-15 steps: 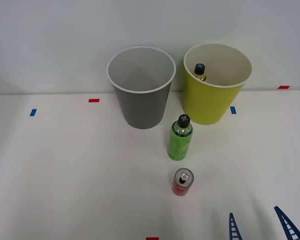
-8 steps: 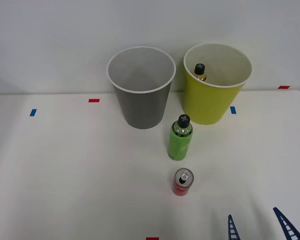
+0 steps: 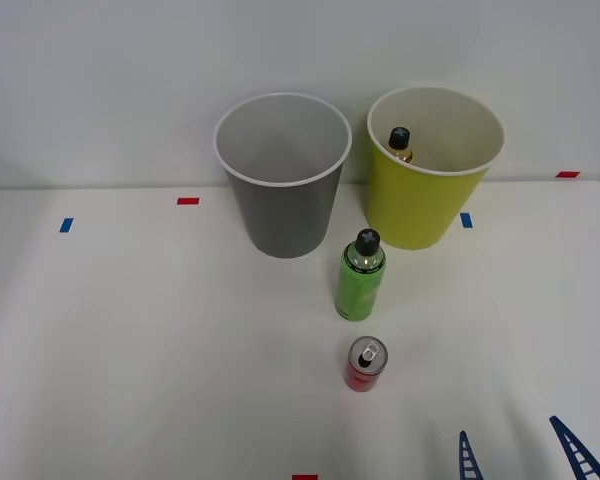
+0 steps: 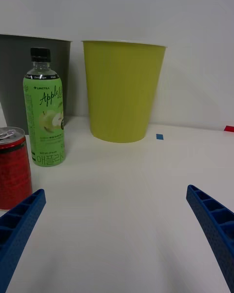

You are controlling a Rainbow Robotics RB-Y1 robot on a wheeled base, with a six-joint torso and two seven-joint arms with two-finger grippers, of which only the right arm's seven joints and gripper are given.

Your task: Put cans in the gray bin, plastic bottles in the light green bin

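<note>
The right pincer (image 3: 525, 450) sits nearest the robot, low over the tabletop (image 3: 130, 350), spread wide with nothing between its blue ribbed fingers (image 4: 17, 227); it holds nothing. Judged from this posture, it is set for an approach and not yet committed to a grasp. Taking the red can (image 3: 365, 363) as the landmark: the pincer lies nearer the robot than the can and off to its right, apart from it. In the wrist view the red can (image 4: 12, 168) stands upright just beyond one finger, untouched. The can is still on the tabletop and belongs in the gray bin, so that part of the task is open. Just behind the can stands the green bottle (image 3: 360, 277), upright, black cap on, near the can but not touching it; its closeness calls for a clean line of approach, or it may be knocked over. Farther behind the can and to its left is the gray bin (image 3: 283, 190), which appears to hold nothing. Behind the can and slightly to its right is the light green bin (image 3: 425, 200), beside the gray one. A black-capped bottle (image 3: 401, 143) already rests inside it, evidently sorted; the green bottle remains for the same bin.
</note>
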